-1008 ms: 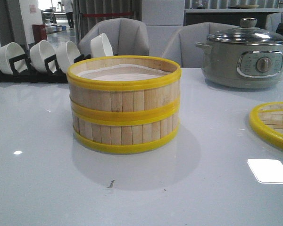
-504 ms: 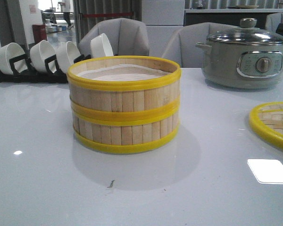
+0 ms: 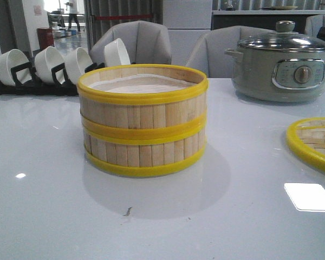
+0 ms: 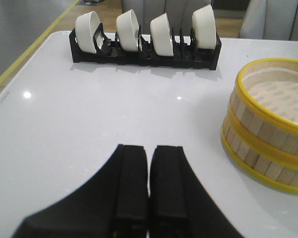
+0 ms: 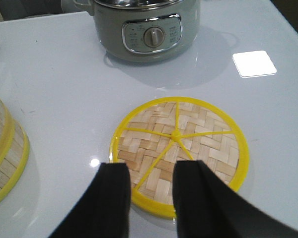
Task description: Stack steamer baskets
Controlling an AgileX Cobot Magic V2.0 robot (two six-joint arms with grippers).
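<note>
Two steamer baskets stand stacked at the table's middle, the upper basket (image 3: 142,100) seated squarely on the lower basket (image 3: 145,154); pale bamboo slats, yellow rings, white liner inside the top one. In the left wrist view the stack (image 4: 268,131) sits off to one side of my left gripper (image 4: 149,151), which is shut with nothing held, over bare table. My right gripper (image 5: 150,171) is open and empty, hanging above the near rim of the woven lid (image 5: 180,151). Neither gripper shows in the front view.
A grey electric pot (image 3: 281,62) with a glass lid stands at the back right. The flat bamboo lid (image 3: 314,142) lies at the right edge. A black rack of white bowls (image 3: 49,67) lines the back left. Grey chairs stand behind the table.
</note>
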